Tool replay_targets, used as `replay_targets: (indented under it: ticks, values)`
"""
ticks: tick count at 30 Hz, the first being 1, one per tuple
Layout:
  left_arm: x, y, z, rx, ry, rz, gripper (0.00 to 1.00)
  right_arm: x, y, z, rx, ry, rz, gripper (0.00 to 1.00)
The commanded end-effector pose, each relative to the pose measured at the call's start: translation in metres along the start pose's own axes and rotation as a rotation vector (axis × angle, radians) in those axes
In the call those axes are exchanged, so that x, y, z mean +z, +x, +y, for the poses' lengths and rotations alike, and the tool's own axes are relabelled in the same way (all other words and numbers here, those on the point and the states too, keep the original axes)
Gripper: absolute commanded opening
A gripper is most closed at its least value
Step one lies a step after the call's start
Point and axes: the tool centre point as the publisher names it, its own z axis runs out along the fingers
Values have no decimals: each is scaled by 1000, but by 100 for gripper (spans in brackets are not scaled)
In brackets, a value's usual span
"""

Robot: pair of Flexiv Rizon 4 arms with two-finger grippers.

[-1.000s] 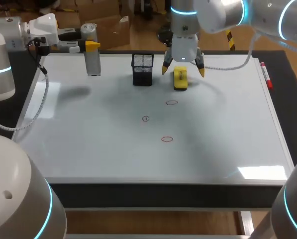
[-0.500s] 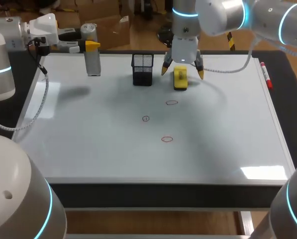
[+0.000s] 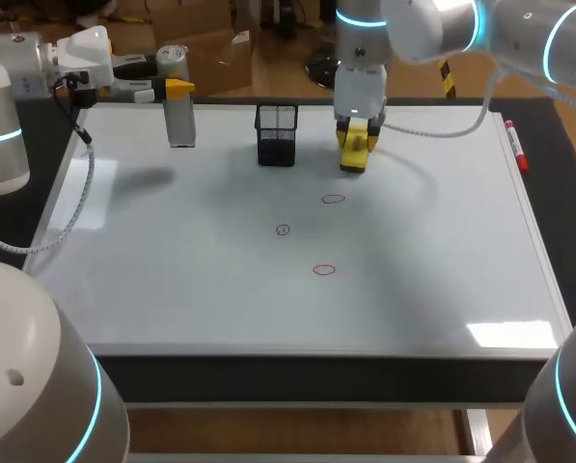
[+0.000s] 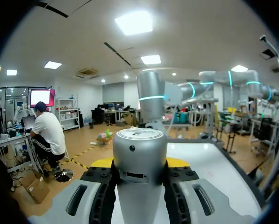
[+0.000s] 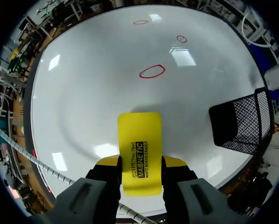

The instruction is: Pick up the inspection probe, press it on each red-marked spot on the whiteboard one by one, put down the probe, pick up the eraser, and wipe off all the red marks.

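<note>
My left gripper is shut on the grey cylindrical probe, held upright over the whiteboard's far left corner. In the left wrist view the probe fills the gap between the left gripper's fingers. My right gripper is shut on the yellow eraser at the far middle of the board. The right wrist view shows the eraser clamped from both sides by the right gripper. Three red marks sit mid-board; the nearest mark lies ahead of the eraser.
A black mesh pen holder stands just left of the eraser and shows beside the right gripper as the holder. A red marker lies along the board's right edge. A white cable hangs from my left arm over the left edge.
My right gripper shut on the eraser; its fingers stood wide apart before. The left arm and probe have not moved.
</note>
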Motion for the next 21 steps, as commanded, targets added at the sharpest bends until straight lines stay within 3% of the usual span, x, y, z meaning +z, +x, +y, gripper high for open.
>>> replay_targets:
  ticks: [1, 12, 21]
  values:
    - [-1, 0, -1, 1, 0, 1, 0, -21, 26, 6, 79, 13, -15, 0]
    - [-1, 0, -1, 1, 0, 1, 0, -45, 106, 13, 397, 32, -33, 0]
    - [-1, 0, -1, 1, 0, 1, 0, -45, 158, 30, 554, 22, -41, 0]
